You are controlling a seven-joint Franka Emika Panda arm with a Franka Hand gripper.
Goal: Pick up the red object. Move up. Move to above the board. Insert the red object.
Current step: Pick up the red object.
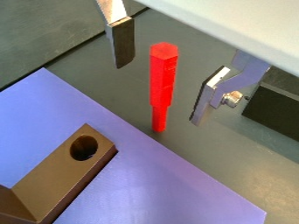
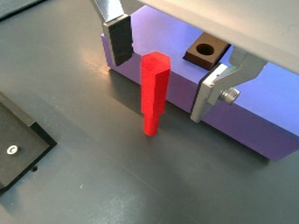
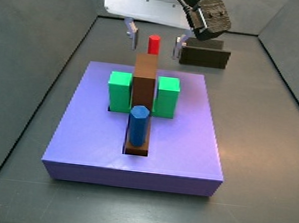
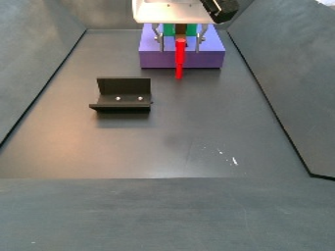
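Note:
The red object (image 1: 162, 83) is a thin red peg standing upright on the dark floor, just off the edge of the lavender board (image 1: 146, 171). It also shows in the other wrist view (image 2: 155, 92) and in both side views (image 3: 153, 45) (image 4: 178, 57). My gripper (image 1: 160, 90) (image 2: 160, 91) is open and lowered around the peg, with one finger (image 1: 121, 44) on each side and a gap to the peg on both sides. In the side views the gripper (image 3: 157, 32) (image 4: 178, 39) hangs over the peg at the board's (image 3: 177, 137) edge.
The board carries a brown centre strip (image 3: 144, 83) with a hole (image 1: 83, 149), two green blocks (image 3: 120, 90) and an upright blue peg (image 3: 137, 124). The dark fixture (image 4: 121, 94) (image 3: 205, 57) stands on the floor away from the board. Grey walls enclose the floor.

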